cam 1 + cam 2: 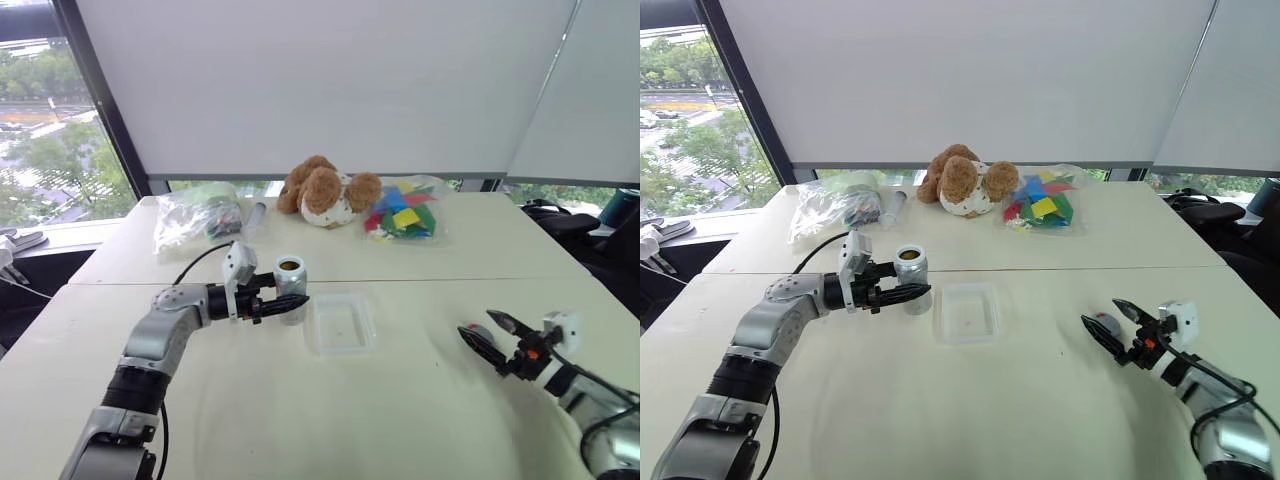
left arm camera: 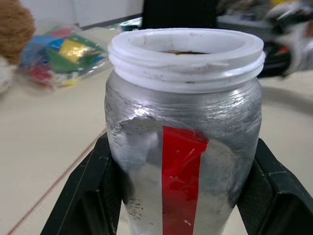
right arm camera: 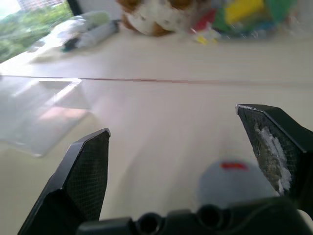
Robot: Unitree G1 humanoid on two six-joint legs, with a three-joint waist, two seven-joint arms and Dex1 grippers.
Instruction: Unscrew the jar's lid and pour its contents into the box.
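Observation:
My left gripper [image 1: 283, 303] is shut on the jar [image 1: 290, 288], a silvery cylinder with a red stripe [image 2: 183, 186], held upright just left of the box [image 1: 340, 322]. The jar's white threaded mouth [image 2: 186, 51] is open, and something brownish shows inside [image 1: 290, 265]. The box is a shallow clear tray lying on the table. At the right, my right gripper [image 1: 1112, 328] is open and low over the table. The grey lid [image 3: 230, 180] with a red mark lies on the table between its spread fingers.
Along the back of the table sit a brown teddy bear [image 1: 325, 192], a clear bag of coloured pieces [image 1: 405, 212], a clear bag [image 1: 195, 215] and a clear tube [image 1: 255, 215]. A seam [image 1: 450, 279] crosses the table behind the box.

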